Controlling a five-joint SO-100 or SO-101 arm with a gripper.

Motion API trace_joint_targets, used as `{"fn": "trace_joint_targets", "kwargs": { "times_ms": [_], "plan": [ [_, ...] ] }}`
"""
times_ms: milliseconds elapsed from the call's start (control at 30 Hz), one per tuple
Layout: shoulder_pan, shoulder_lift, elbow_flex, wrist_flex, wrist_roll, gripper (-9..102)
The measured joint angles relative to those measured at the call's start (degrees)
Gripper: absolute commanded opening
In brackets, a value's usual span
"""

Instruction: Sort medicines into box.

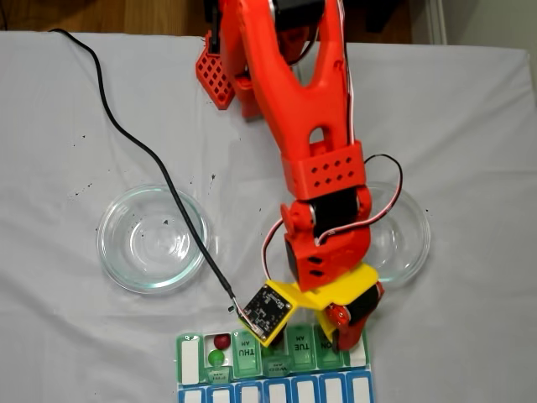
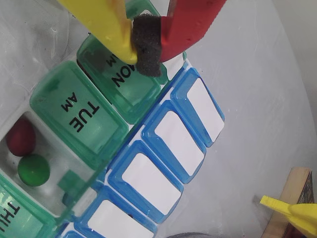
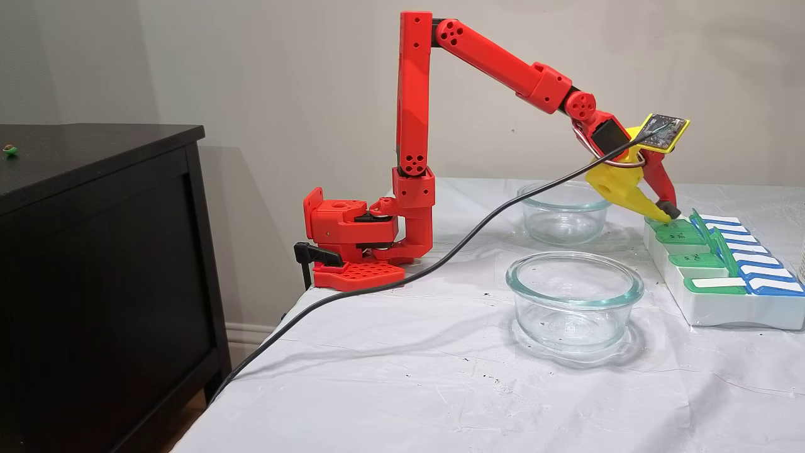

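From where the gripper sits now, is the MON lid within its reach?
Probably yes: the gripper, fingers pinched together on their foam pad, sits right over the closed MON lid, with nothing between them.

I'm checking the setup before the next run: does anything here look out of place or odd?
One thing: a small green and red object lies on the black cabinet, far from the pill organiser. Too small to identify. Dark specks dot the white cloth. Otherwise the organiser and both glass dishes sit upright.
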Motion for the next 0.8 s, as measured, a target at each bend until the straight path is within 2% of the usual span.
{"fn": "trace_joint_targets", "kwargs": {
  "times_ms": [167, 533, 800],
  "plan": [
    [1.1, -1.8, -1.8, 0.5, -1.0, 0],
    [1.8, -2.7, -2.9, 8.7, -4.8, 0],
    [0.2, 0.5, 1.1, 9.1, -8.3, 0]
  ]
}}
